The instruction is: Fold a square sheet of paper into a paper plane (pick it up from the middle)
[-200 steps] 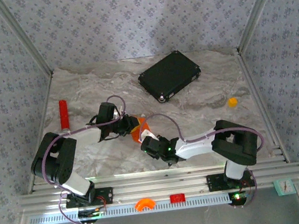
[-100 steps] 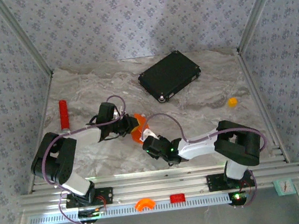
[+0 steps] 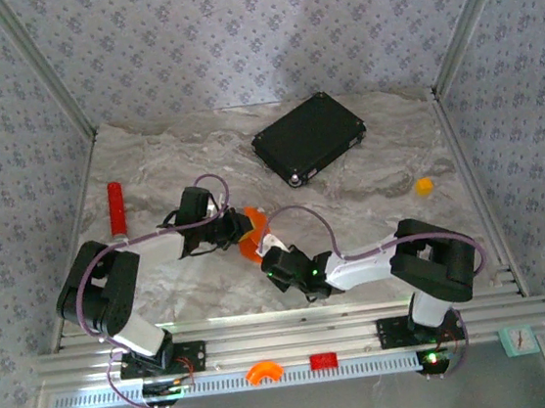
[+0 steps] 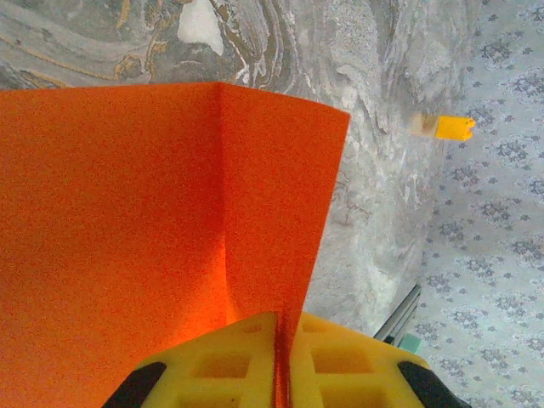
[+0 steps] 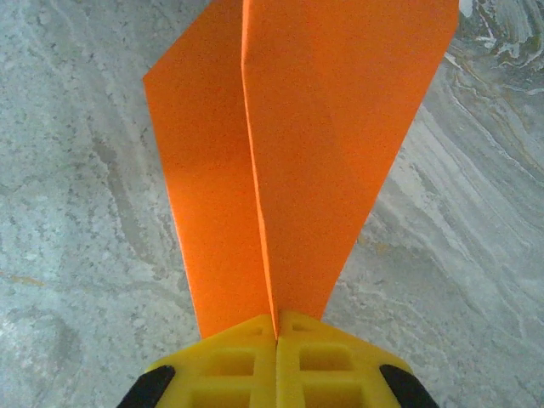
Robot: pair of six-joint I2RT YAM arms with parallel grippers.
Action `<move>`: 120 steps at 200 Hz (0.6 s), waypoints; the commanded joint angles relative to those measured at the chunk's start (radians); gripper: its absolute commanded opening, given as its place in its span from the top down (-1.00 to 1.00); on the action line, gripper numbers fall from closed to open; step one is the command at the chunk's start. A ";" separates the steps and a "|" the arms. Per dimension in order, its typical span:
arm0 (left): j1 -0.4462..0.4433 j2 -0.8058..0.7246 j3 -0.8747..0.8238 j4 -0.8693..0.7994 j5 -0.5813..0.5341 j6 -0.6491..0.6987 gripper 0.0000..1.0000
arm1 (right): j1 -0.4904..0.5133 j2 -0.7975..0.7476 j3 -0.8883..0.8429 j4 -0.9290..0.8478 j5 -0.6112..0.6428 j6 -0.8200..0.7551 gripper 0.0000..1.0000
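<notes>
Pinching one creased orange paper (image 3: 249, 228) between them: left jaws clamp one edge, right jaws clamp its narrow end, just left of the counter (image 3: 198, 153) centre.

This is a robotics lab's test cell, not a lived-in room. The counter (image 3: 384, 235) is a marble-print slab boxed in on three sides by walls (image 3: 234, 41) of repeating grey floral print, with bare aluminium posts (image 3: 40, 68) framing the corners. Slotted aluminium rails (image 3: 298, 337) run along the counter's near edge. The left arm (image 3: 115, 291) and the right arm (image 3: 432, 265), both small and cabled, are bolted there side by side. Green lights (image 3: 430, 358) glow at their bases, probably power indicators. Unrelated props sit well apart: a black flat case (image 3: 309, 139) toward the far edge, a red cylinder (image 3: 115, 208) by the left edge, a yellow block (image 3: 424, 186) by the right.
</notes>
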 commanded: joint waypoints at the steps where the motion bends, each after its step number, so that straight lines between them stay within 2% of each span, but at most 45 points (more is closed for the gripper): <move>1: -0.006 -0.037 0.033 -0.019 0.005 0.020 0.72 | -0.016 -0.022 -0.023 -0.002 -0.037 0.042 1.00; 21: -0.007 -0.062 0.039 -0.059 -0.026 0.044 0.57 | -0.043 -0.044 -0.040 0.041 -0.169 0.070 1.00; 45: -0.004 -0.096 0.059 -0.146 -0.086 0.089 0.45 | -0.123 -0.061 -0.090 0.191 -0.381 0.108 1.00; 59: 0.001 -0.099 0.058 -0.166 -0.094 0.092 0.22 | -0.156 -0.057 -0.100 0.226 -0.471 0.150 1.00; 92: 0.001 -0.097 0.044 -0.161 -0.089 0.089 0.20 | -0.190 -0.059 -0.107 0.230 -0.516 0.179 1.00; 110: 0.001 -0.092 0.041 -0.153 -0.085 0.081 0.08 | -0.201 -0.064 -0.113 0.230 -0.519 0.186 1.00; 120: 0.002 -0.092 0.041 -0.146 -0.080 0.081 0.07 | -0.205 -0.069 -0.115 0.230 -0.521 0.190 1.00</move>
